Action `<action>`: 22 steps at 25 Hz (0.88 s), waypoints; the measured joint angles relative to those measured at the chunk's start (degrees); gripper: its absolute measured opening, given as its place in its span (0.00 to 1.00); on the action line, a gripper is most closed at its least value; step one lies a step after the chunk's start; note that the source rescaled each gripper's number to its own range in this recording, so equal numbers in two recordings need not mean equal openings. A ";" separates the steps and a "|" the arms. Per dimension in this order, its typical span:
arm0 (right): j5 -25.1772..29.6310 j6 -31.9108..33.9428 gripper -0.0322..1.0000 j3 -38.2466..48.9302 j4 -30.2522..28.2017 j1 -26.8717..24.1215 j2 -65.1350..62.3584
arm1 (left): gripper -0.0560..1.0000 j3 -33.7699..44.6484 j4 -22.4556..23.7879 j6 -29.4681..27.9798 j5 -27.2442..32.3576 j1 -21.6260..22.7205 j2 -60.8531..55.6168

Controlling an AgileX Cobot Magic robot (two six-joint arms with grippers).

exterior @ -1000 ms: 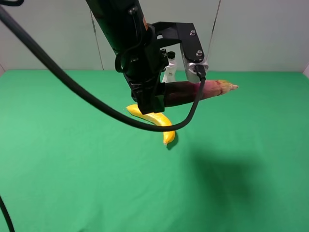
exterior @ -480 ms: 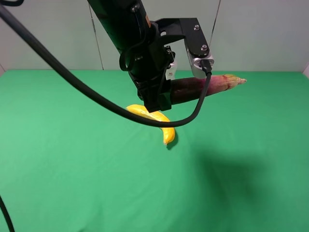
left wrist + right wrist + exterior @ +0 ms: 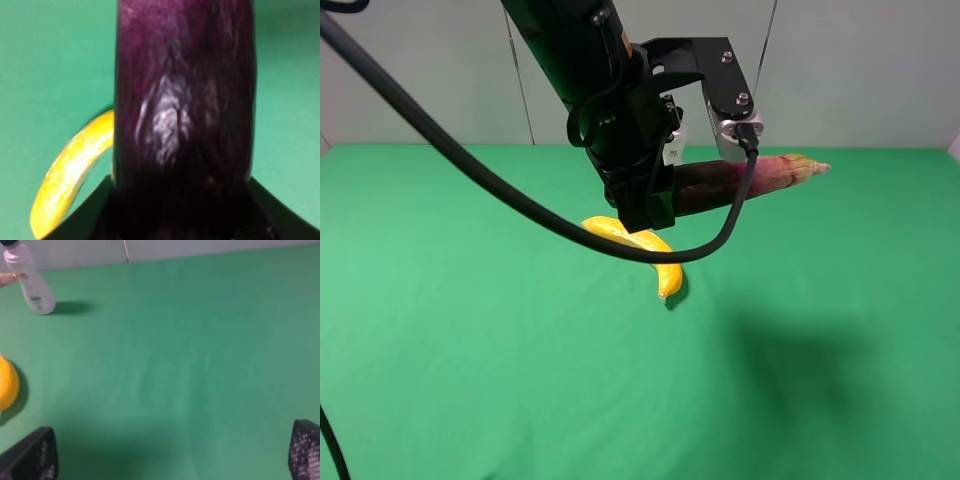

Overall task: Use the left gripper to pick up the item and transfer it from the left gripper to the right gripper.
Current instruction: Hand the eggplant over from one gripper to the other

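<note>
**Eggplant clamped aloft in the left gripper; right gripper spread and empty**

The bulky black left gripper (image 3: 642,205), trailing thick looping cables, is clenched on the dark glossy purple eggplant (image 3: 705,187). The eggplant hangs roughly level above the green cloth table (image 3: 470,350), with its paler pinkish-tan stem end (image 3: 795,168) pointing to the right of the high view. In the left wrist view its purple skin (image 3: 182,100) fills most of the frame between the two black fingers. A curved yellow banana (image 3: 655,255) lies on the cloth beneath it, apart from it; a white plastic bottle (image 3: 32,287) stands upright near the back wall. The black right gripper (image 3: 167,455) shows only in its own wrist view, its jaws wide apart over bare cloth, grasping nothing.
</note>
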 joint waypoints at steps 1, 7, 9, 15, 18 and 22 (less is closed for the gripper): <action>0.00 0.00 1.00 0.00 0.00 0.00 0.00 | 0.06 0.00 0.00 0.00 0.00 0.00 0.00; 0.00 0.00 1.00 0.00 0.00 0.00 0.00 | 0.06 0.00 0.00 0.00 0.13 0.00 0.00; 0.00 0.00 1.00 0.00 0.00 0.00 0.00 | 0.06 0.00 0.00 0.00 0.18 0.00 0.00; 0.59 2.25 1.00 -1.53 -0.44 0.00 2.03 | 0.06 0.00 0.00 0.00 0.18 0.00 0.00; 0.27 4.29 1.00 -3.96 -0.28 0.00 7.65 | 0.06 0.00 0.00 0.00 0.30 0.00 0.00; -1.75 4.90 1.00 -6.54 1.04 0.00 16.78 | 0.06 0.00 0.00 0.00 0.34 0.00 0.00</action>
